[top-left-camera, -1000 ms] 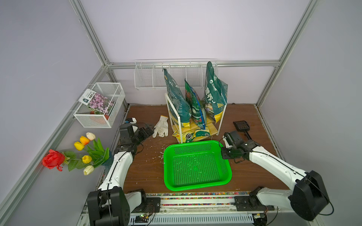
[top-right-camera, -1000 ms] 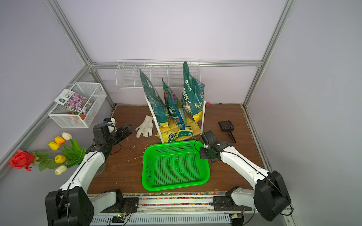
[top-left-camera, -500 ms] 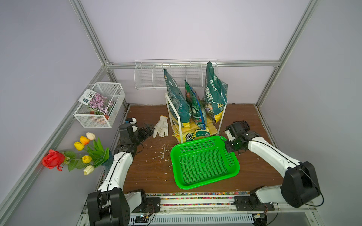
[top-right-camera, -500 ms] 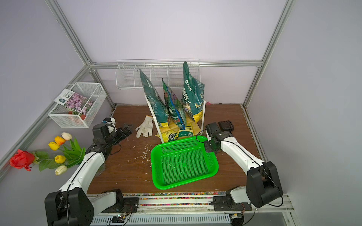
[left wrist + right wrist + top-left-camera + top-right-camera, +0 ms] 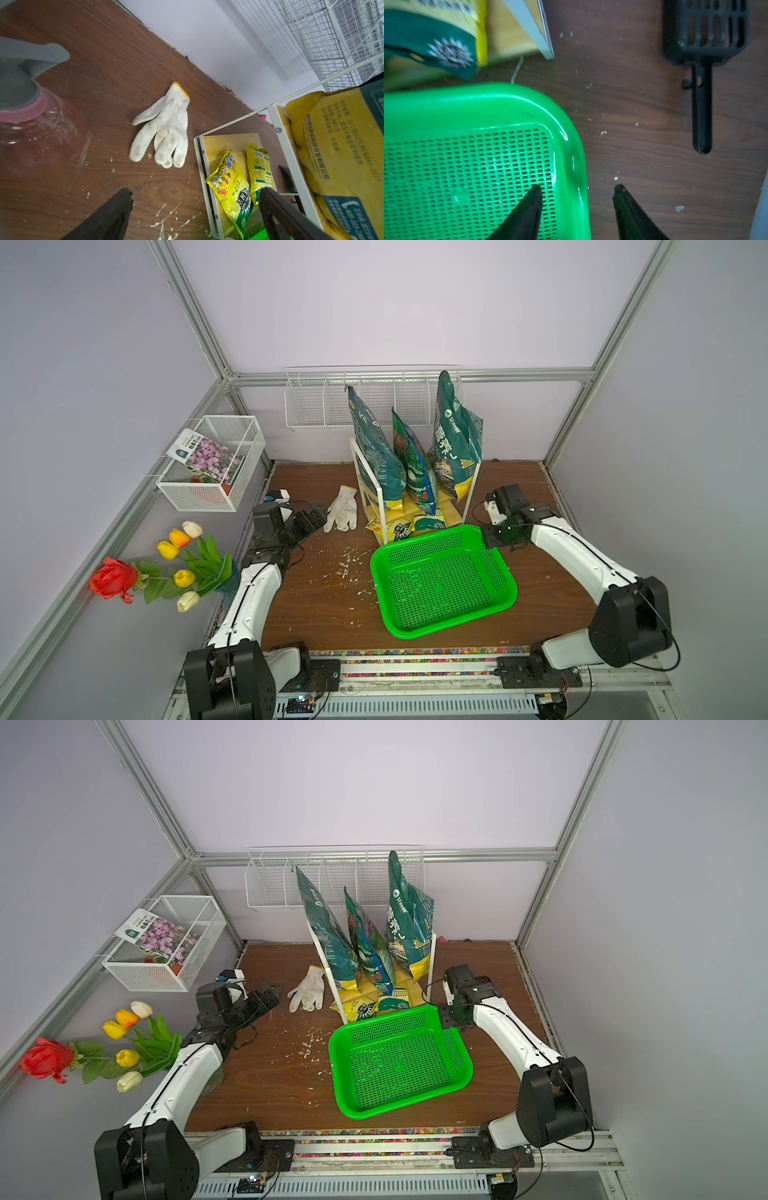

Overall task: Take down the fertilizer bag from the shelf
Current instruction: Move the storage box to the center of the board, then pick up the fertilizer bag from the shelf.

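Standing by this lavender-walled booth with its aluminium frame (image 5: 187, 310), I see a brown wooden tabletop (image 5: 316, 614) scuffed and littered with white flakes (image 5: 347, 566), most of them between the 2 claws. The left claw (image 5: 194, 192) hovers high with its jaws spread wide and nothing in them. A grubby white glove (image 5: 343, 512) lies flat on the wood just ahead of it, and a clear bottle (image 5: 27, 104) with a pink collar and grey trigger head stands close beside it. The right claw (image 5: 577, 187) is parted over the far corner of a green perforated basket (image 5: 428, 545), 1 finger above the mesh inside and 1 outside the rim, not pinching it. A black slotted scoop (image 5: 702, 62) lies on the wood a little ahead of that claw, on its outer side. The shelf (image 5: 380, 514) stands behind the basket, just ahead of the right claw and between the 2 claws. Its upper board carries 3 tall green fertilizer bags (image 5: 415, 472) standing upright, untouched by either claw, and small yellow packets (image 5: 399, 526) lie on the lower board. On the back wall beyond the shelf hangs a white wire rack (image 5: 324, 406). On the wall beside the left claw, a mesh box (image 5: 208, 489) holds a seed packet (image 5: 208, 456). Artificial flowers (image 5: 166, 572) sit in front of it.
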Robot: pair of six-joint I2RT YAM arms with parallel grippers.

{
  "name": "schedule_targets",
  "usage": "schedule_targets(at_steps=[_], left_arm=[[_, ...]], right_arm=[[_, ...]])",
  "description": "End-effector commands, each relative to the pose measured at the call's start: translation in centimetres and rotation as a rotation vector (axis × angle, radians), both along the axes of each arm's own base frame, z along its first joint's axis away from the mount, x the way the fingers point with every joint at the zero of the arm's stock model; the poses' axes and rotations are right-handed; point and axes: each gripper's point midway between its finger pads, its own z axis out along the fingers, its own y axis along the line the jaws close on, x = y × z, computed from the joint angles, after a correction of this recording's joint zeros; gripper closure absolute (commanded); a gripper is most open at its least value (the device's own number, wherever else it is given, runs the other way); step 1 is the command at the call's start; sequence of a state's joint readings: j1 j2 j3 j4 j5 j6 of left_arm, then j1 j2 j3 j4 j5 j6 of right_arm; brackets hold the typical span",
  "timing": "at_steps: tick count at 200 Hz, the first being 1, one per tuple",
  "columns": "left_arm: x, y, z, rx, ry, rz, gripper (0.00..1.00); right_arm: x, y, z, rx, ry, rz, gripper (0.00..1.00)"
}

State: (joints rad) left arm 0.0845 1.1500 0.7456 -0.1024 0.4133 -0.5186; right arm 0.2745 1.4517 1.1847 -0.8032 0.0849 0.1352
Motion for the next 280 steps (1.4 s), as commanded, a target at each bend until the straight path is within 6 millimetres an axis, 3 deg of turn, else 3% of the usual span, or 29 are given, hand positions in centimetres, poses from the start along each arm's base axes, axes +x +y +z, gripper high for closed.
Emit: schedule_targets(at_steps=[1,43,74,118,152,176,206,254,280], left_arm=[[-0.2,-0.4,0.3,-0.003,-0.02,-0.02,0.0],[-0.4,-1.1,0.7,-0.01,-0.029,-0.045,0.0],[-0.4,-1.5,0.8,-0.014,-0.034,-0.058,0.0],[-0.5,-1.6,0.9,-0.017,-0.037,-0.064,0.0],[-0.4,-1.7,0.9,-0.019,-0.035,-0.066,0.0],[-0.4,-1.7,1.0,-0.022,-0.036,-0.07,0.0],[-0.4,-1.8,1.1,-0.021,-0.041,-0.075,0.0],[-0.5,-1.9,1.1,-0.025,-0.041,-0.081,0.0],[-0.5,-2.0,1.4,-0.025,-0.049,-0.084,0.0]], right_arm=[[0.1,0.0,5.5,0.034,-0.109,-0.034,0.38],[0.1,0.7,15.2,0.027,-0.382,-0.055,0.34],[-0.7,2.3,21.7,0.127,-0.536,-0.042,0.32],[-2.4,5.2,29.1,0.264,-0.724,0.045,0.32],[-2.7,7.4,33.6,0.377,-0.82,0.131,0.28],[-1.7,9.9,34.9,0.407,-0.832,0.226,0.23],[0.5,12.3,35.1,0.392,-0.86,0.289,0.21],[3.8,13.5,36.6,0.304,-0.99,0.28,0.19],[5.4,13.8,35.8,0.237,-1.007,0.266,0.19]])
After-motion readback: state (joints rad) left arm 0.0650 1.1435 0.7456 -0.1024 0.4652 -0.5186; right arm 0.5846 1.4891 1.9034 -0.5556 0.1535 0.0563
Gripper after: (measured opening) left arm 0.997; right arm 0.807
